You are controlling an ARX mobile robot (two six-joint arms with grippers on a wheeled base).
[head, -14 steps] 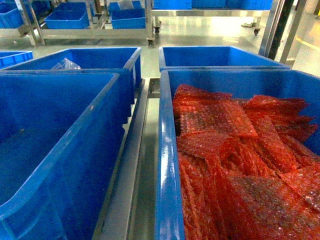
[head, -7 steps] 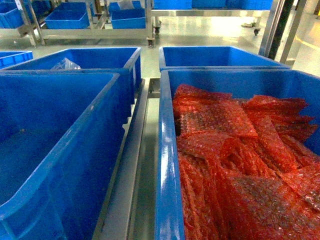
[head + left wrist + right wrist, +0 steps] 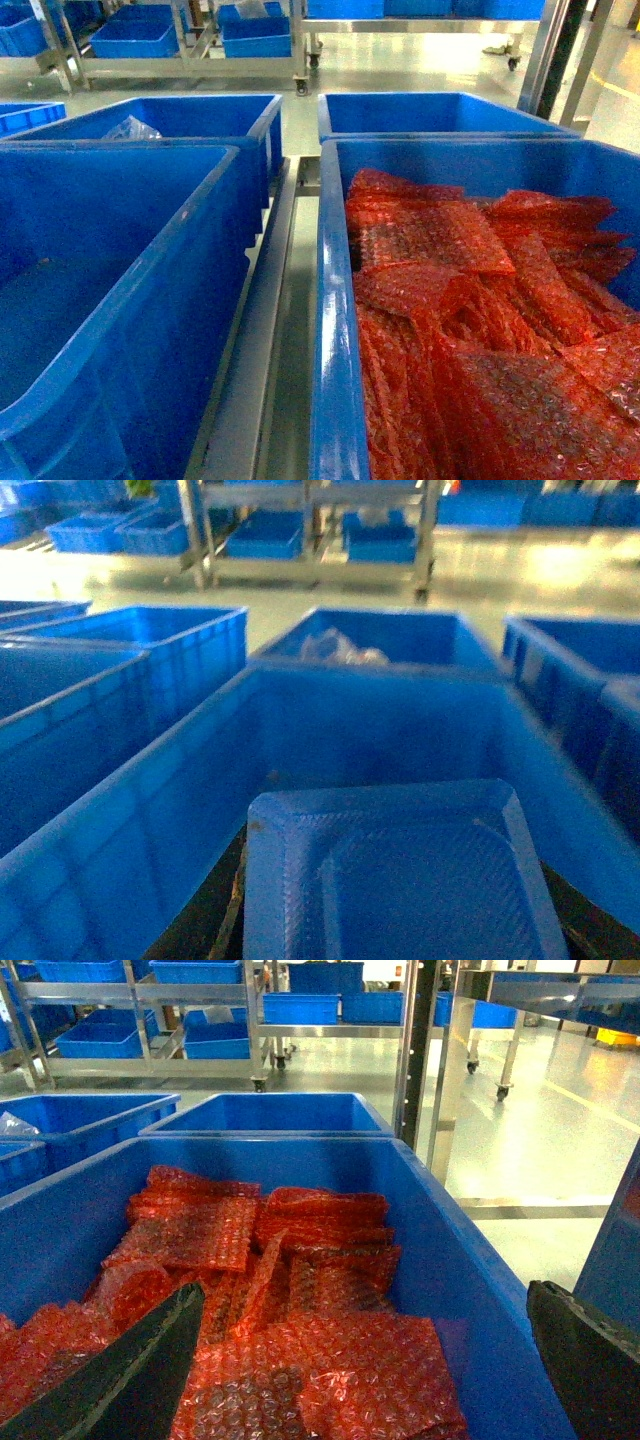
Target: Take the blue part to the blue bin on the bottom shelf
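Steel rail (image 3: 262, 330) between tote rims

Bright overhead light washes the floor (image 3: 420, 65) at the top of the head view into pale glare, with a glossy streak down the tote rim (image 3: 330, 330). The left wrist view is soft, blurred and blue-tinted; the right wrist view is sharper, its fingers (image 3: 130, 1380) dark and unfocused.

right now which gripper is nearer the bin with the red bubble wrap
Right. The right gripper hangs open directly over the bubble-wrap bin, fingers spread above the red sheets. The left gripper, holding a blue part, is over the neighbouring blue bin.
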